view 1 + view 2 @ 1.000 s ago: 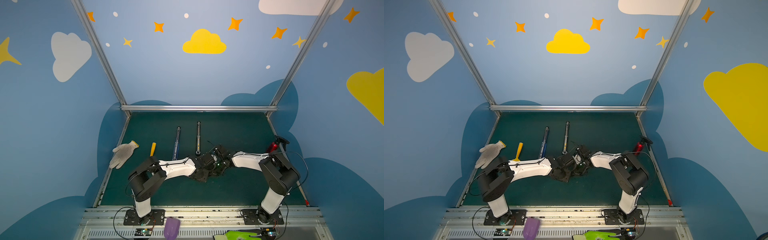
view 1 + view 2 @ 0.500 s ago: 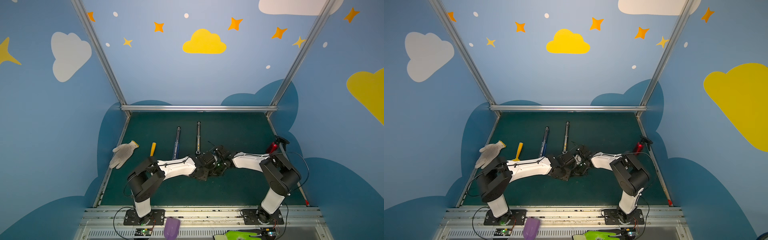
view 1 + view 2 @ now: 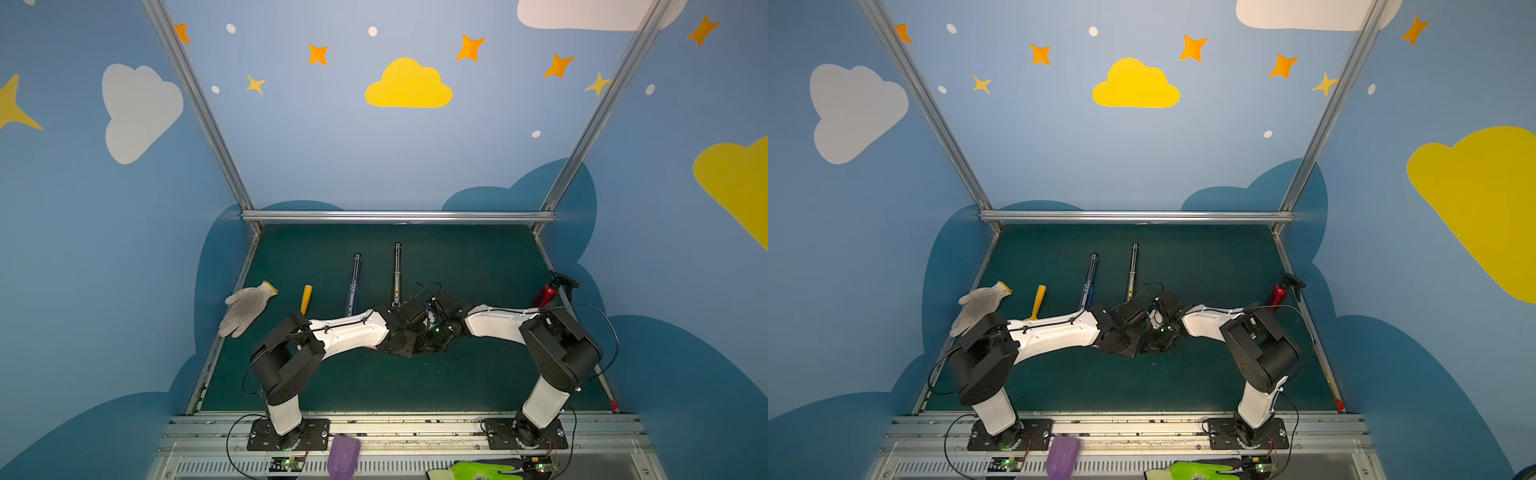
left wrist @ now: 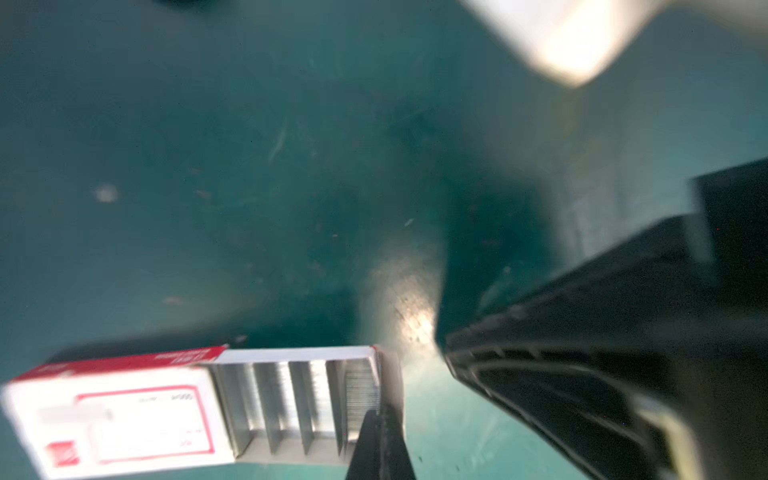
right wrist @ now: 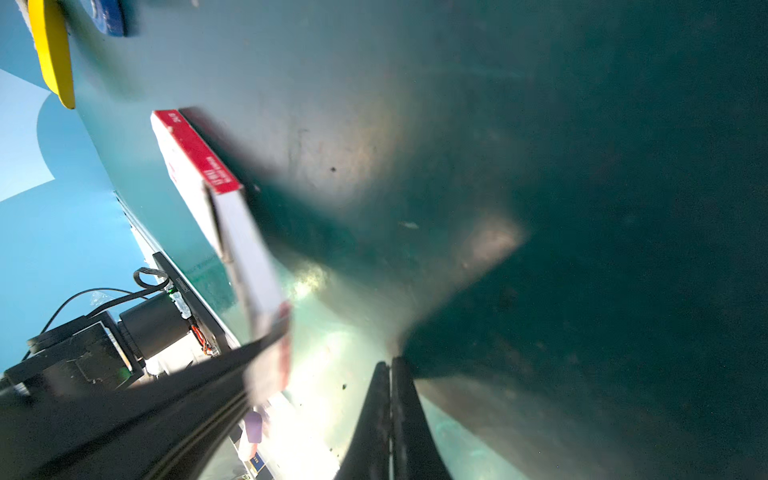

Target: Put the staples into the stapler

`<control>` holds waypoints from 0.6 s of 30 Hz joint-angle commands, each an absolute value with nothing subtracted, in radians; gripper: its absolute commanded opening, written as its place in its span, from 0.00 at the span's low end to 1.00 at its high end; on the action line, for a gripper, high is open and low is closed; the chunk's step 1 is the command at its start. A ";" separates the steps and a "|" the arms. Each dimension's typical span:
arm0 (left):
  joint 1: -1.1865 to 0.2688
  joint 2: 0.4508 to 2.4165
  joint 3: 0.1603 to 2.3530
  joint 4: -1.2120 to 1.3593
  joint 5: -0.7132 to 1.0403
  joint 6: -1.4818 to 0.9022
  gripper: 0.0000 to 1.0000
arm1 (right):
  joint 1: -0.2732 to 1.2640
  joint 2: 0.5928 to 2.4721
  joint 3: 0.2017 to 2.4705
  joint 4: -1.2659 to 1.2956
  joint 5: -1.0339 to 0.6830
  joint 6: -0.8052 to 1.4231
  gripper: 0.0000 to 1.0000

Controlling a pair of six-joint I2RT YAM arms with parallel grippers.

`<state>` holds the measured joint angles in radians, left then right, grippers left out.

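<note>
Both jaws closed, left pinching the box (image 4: 124,415), its staples (image 4: 286,395) visible only from left wrist

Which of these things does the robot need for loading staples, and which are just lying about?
For the job: staple box, staples.
Lying about: white glove, yellow handle, blue bar, grey bar, red bottle, purple scoop, green glove.
I cannot make out a stapler.

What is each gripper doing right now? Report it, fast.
Left gripper: jaws shut on the staple box, at the end of its slid-out tray.
Right gripper: jaws shut, holding nothing.
</note>
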<state>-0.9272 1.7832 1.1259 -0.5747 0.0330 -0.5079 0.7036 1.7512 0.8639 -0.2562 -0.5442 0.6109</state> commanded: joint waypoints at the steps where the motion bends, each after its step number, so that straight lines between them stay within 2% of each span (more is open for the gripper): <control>1: -0.922 1.832 1.130 -0.577 0.052 -0.498 0.07 | 0.702 1.733 0.834 -0.275 -0.499 0.618 0.08; 4: -0.919 1.855 1.132 -0.578 0.052 -0.500 0.11 | 0.698 1.730 0.828 -0.272 -0.501 0.620 0.08; 7: -0.919 1.856 1.135 -0.579 0.049 -0.502 0.21 | 0.696 1.732 0.828 -0.270 -0.502 0.620 0.08; 9: -0.919 1.849 1.134 -0.580 0.038 -0.506 0.23 | 0.695 1.730 0.828 -0.269 -0.503 0.620 0.08; 12: -0.914 1.847 1.136 -0.581 0.034 -0.504 0.23 | 0.695 1.731 0.827 -0.269 -0.505 0.619 0.08; 16: -0.911 1.851 1.133 -0.580 0.034 -0.506 0.16 | 0.693 1.731 0.827 -0.267 -0.505 0.620 0.08; 18: -0.910 1.853 1.131 -0.580 0.028 -0.509 0.16 | 0.692 1.729 0.827 -0.266 -0.506 0.619 0.08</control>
<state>-0.9157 1.8297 1.1313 -0.5507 0.0467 -0.5087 0.6971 1.7420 0.8501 -0.2409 -0.5434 0.6144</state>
